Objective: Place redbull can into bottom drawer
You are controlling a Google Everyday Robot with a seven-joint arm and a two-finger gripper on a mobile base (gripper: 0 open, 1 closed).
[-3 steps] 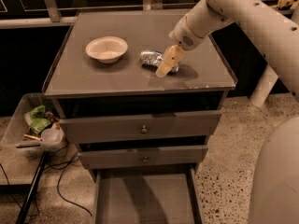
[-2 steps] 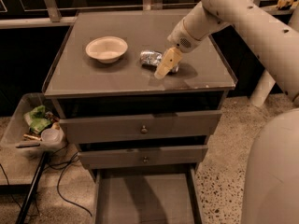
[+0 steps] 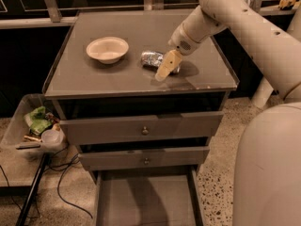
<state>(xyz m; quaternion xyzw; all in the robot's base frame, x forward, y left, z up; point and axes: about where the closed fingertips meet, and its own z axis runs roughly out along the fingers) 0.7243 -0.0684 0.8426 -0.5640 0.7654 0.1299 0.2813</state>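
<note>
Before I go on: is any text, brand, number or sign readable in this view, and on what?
No text can be read anywhere.
redbull can, on the cabinet top with the gripper down at it: mottled markings, not legible.
bowl and bottom drawer: no lettering seen.

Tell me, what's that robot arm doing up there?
The robot's gripper is down at the can, which lies on its side on the cabinet top, right of a bowl. The bottom drawer is pulled open below. The can is not yet in it.
</note>
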